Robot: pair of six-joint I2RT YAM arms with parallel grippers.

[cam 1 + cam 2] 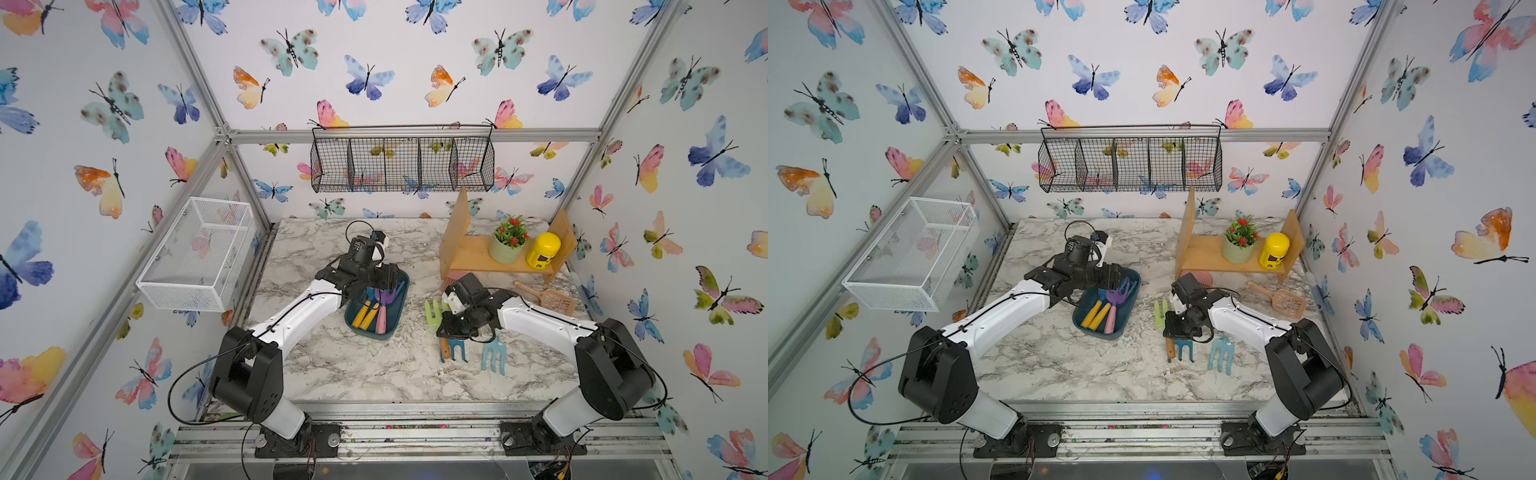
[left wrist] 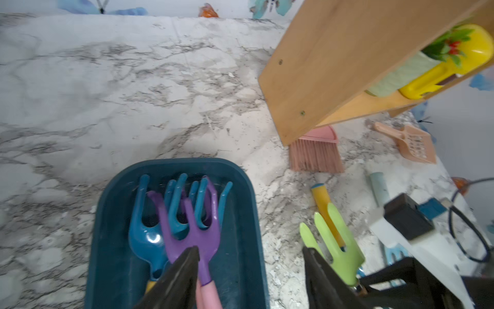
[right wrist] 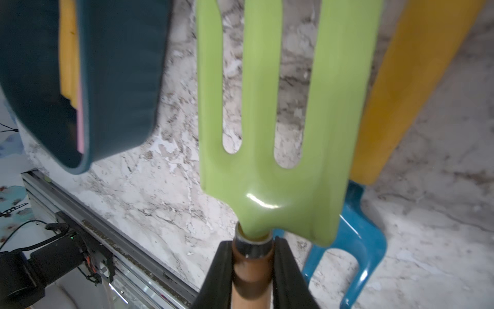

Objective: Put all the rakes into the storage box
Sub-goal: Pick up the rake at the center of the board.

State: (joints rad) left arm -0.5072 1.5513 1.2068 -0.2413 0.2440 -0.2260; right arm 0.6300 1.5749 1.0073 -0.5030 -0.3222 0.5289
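Rake (image 3: 267, 107), green head, wooden handle: right end effector (image 3: 252, 248) clamped tight on the neck by the metal collar. Head is outside the storage box (image 1: 390, 332), just beside it, over the desk (image 1: 353, 374), crossing a yellow handle (image 3: 401, 93). Left end effector (image 2: 251, 250) spread apart, holding nothing, above the box's purple rake (image 2: 195, 230).
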